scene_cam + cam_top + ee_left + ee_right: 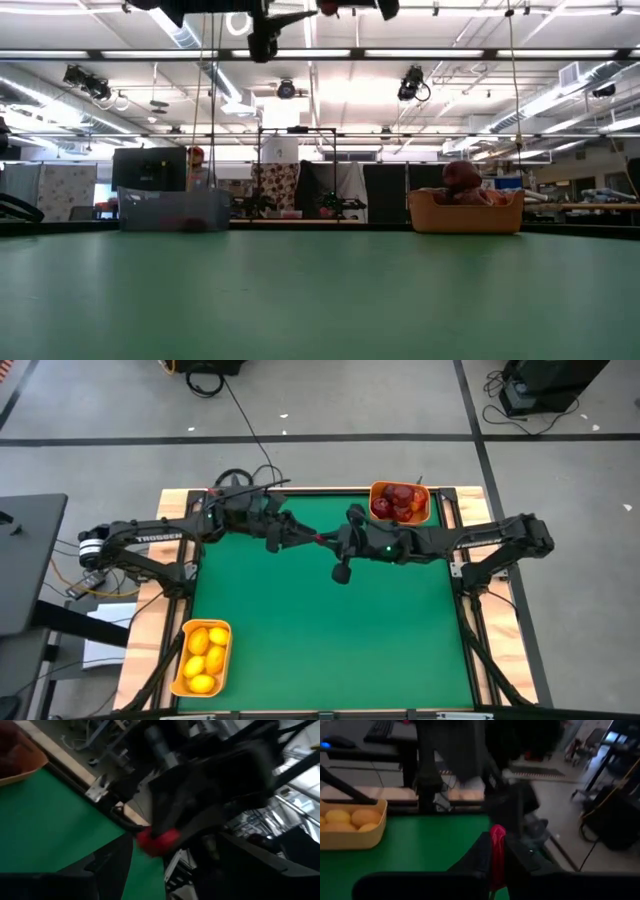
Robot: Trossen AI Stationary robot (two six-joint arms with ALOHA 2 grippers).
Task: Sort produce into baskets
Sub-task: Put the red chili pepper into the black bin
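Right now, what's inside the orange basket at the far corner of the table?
The orange basket holds a heap of dark red and red-orange fruits. Whatever lies beneath the top ones is covered.

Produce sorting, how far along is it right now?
Mostly done: yellow lemons fill one orange basket, and red fruits fill the other orange basket. In hand: a small red bit in the right gripper's jaws, with the left gripper meeting it above the table. Left: placing that bit; no loose fruit shows.
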